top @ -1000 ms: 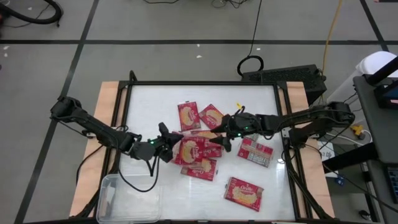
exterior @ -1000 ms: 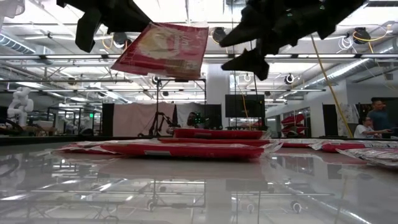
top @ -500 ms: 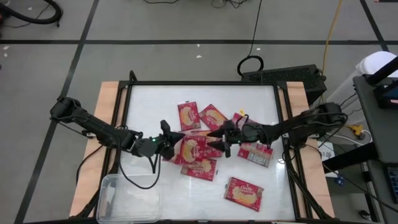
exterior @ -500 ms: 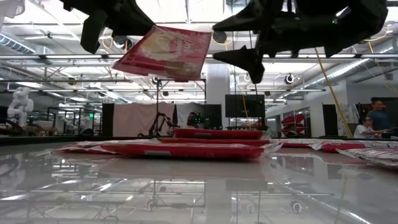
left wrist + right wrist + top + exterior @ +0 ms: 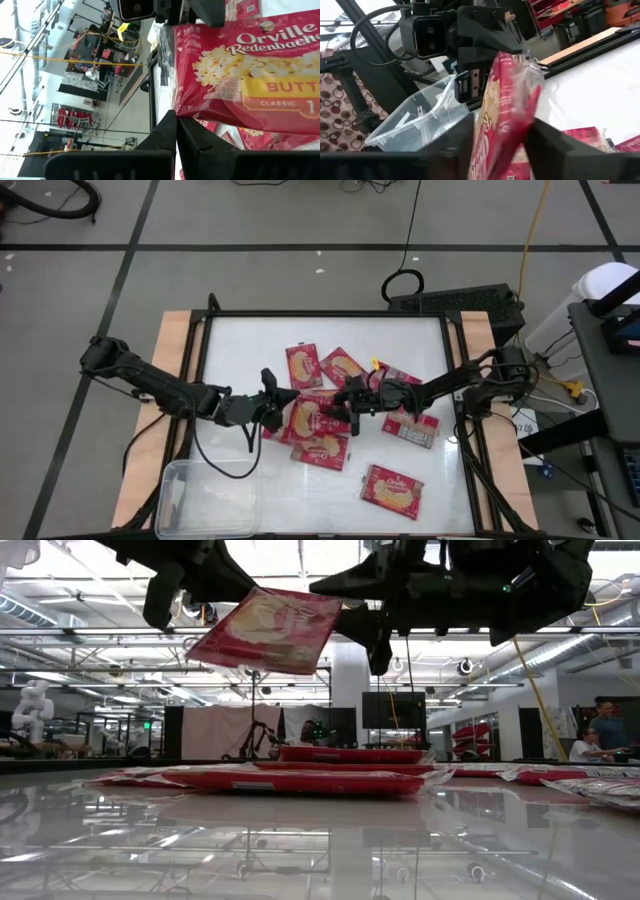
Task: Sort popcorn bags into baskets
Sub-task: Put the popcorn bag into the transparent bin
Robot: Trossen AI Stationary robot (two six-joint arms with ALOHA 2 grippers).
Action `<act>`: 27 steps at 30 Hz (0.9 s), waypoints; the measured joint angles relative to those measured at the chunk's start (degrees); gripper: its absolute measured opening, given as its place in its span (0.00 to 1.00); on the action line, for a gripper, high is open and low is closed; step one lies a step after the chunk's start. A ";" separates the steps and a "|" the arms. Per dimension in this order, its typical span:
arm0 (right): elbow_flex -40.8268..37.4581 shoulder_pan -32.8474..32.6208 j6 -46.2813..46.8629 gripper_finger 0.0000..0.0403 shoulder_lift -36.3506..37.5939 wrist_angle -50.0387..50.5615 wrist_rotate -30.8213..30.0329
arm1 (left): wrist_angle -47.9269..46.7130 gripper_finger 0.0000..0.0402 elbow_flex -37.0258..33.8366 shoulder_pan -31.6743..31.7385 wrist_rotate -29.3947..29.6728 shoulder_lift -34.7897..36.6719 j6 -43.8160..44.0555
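Both tools now meet at one raised bag (image 5: 268,628): left tool (image 5: 268,402) grasping it, right tool (image 5: 343,408) narrowing around its far edge.

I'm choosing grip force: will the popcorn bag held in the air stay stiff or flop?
Probably fairly stiff: the lifted popcorn bag stays flat though the left gripper pinches only one edge. Likely light too. Its glossy wrapper crinkles by the right gripper, so it may slip.
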State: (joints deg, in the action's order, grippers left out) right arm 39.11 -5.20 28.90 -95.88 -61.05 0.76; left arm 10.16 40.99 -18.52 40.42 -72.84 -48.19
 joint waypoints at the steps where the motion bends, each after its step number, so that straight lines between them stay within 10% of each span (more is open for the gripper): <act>1: 0.00 0.28 -0.17 0.27 0.02 0.00 0.60 | 0.17 0.01 0.00 0.32 0.01 0.00 0.25; 6: 0.00 1.62 -1.47 0.03 0.03 0.92 0.78 | 2.37 0.02 0.00 0.56 0.60 0.00 4.24; 17: -2.10 5.15 -9.56 0.02 8.15 5.78 -0.96 | 7.10 0.30 -0.02 -3.65 21.28 2.12 10.78; 27: -7.49 3.49 -23.95 0.02 19.94 0.68 -7.09 | 4.03 0.35 -0.07 -2.78 1.77 10.13 42.02</act>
State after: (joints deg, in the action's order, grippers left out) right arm 31.62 -1.71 4.95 -75.95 -60.37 -6.33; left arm 14.20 40.93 -21.31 42.19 -62.71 -6.18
